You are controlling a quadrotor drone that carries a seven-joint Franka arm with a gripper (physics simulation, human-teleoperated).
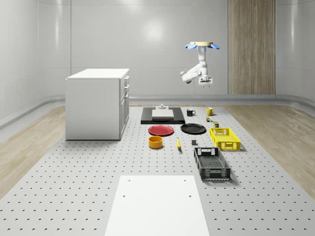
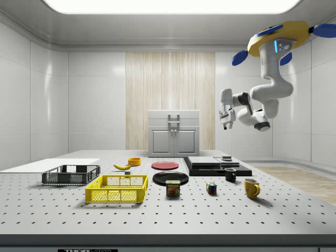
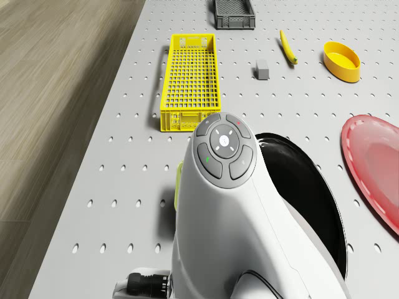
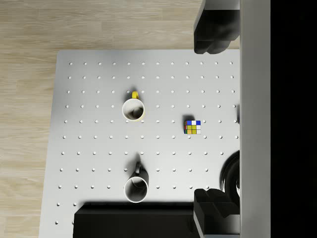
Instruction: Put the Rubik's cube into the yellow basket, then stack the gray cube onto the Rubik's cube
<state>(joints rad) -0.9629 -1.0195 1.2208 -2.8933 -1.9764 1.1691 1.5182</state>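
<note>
1. My fingers [image 4: 214, 37] spread wide, holding nothing.
2. My gripper [image 2: 227, 122] hangs high beneath the hovering drone [image 2: 281, 39].
3. The multicoloured Rubik's cube [image 4: 192, 127] sits on the perforated grey table [image 4: 89, 148] far below, slightly off-centre between my fingers.

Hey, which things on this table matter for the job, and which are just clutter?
Job: multicoloured Rubik's cube, yellow mesh basket, small gray cube.

Clutter: black mesh basket, red plate, black plate, yellow banana, yellow bowl, yellow mug, black mug.
</note>
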